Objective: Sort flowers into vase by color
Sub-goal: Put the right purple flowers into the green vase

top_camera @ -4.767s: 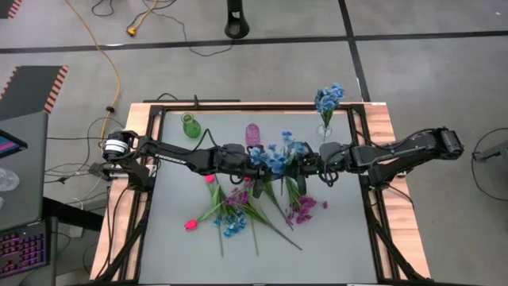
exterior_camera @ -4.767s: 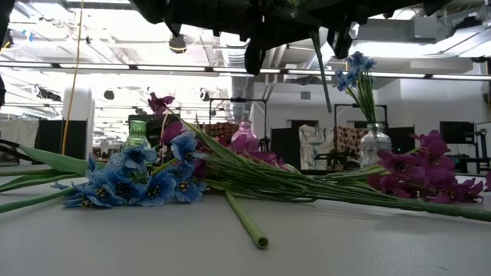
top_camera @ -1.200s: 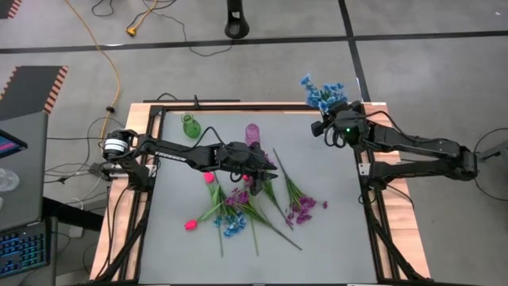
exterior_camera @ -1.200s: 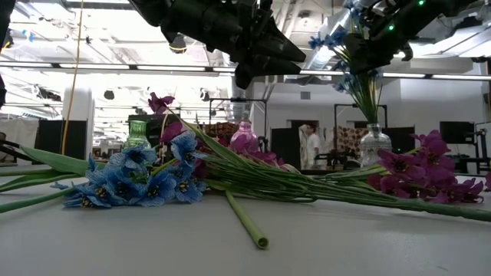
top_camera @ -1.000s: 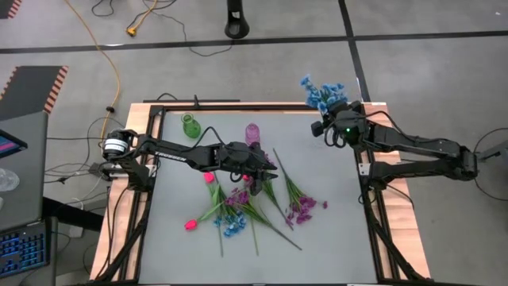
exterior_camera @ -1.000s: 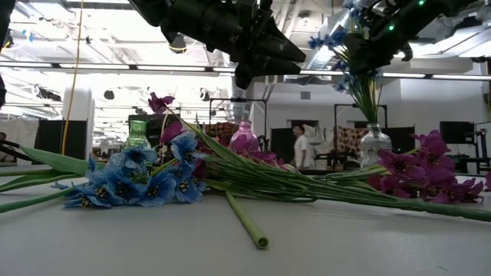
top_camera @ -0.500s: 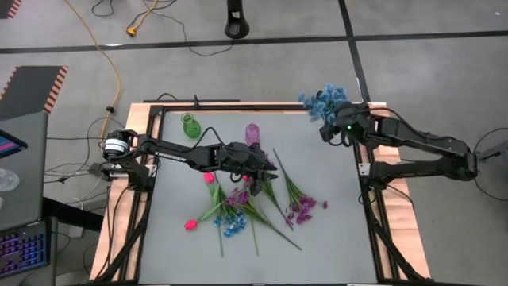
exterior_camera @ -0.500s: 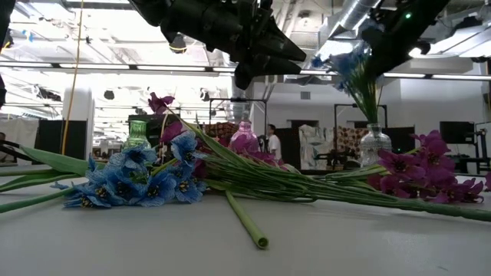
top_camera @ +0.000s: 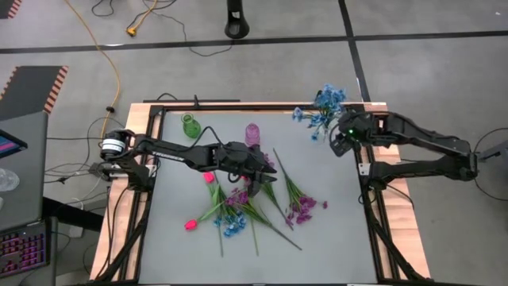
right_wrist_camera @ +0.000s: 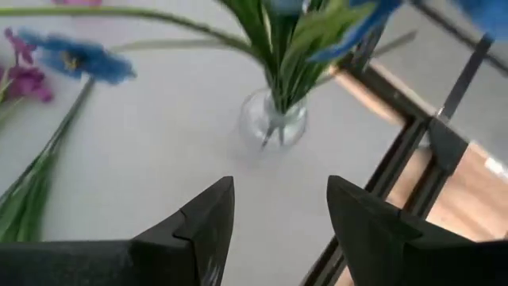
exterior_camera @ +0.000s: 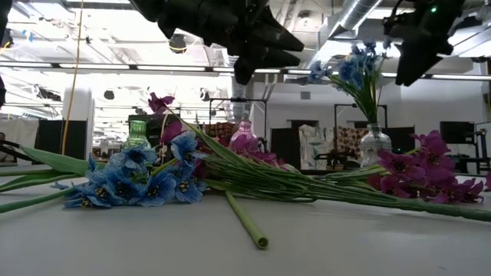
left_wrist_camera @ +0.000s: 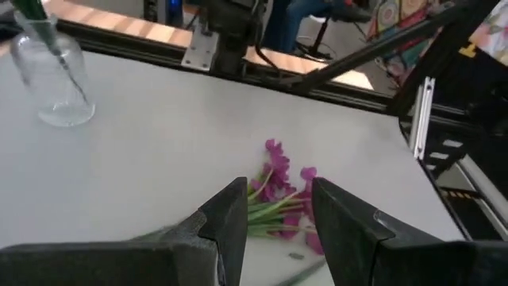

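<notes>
A bunch of blue flowers (top_camera: 321, 107) stands with its stems in a clear glass vase (right_wrist_camera: 274, 119) at the table's far right corner. My right gripper (right_wrist_camera: 278, 210) hovers open just to the right of it, slanting down, and touches nothing. More flowers lie in a loose pile mid-table: purple ones (top_camera: 302, 208), blue ones (top_camera: 232, 228) and pink buds (top_camera: 190, 225). My left gripper (top_camera: 266, 170) hangs open above this pile with nothing between its fingers (left_wrist_camera: 230, 218).
A green vase (top_camera: 190, 125) and a pink vase (top_camera: 252, 133) stand along the far edge. A black frame rail (top_camera: 367, 159) runs round the table. Bare tabletop lies at the near left and between the pile and the clear vase.
My right gripper has opened and let go of the blue flowers. It has drawn back toward the table's right edge, sunk a little and tipped downward. The freed blue bunch has swung more upright in the clear vase and spread out.
</notes>
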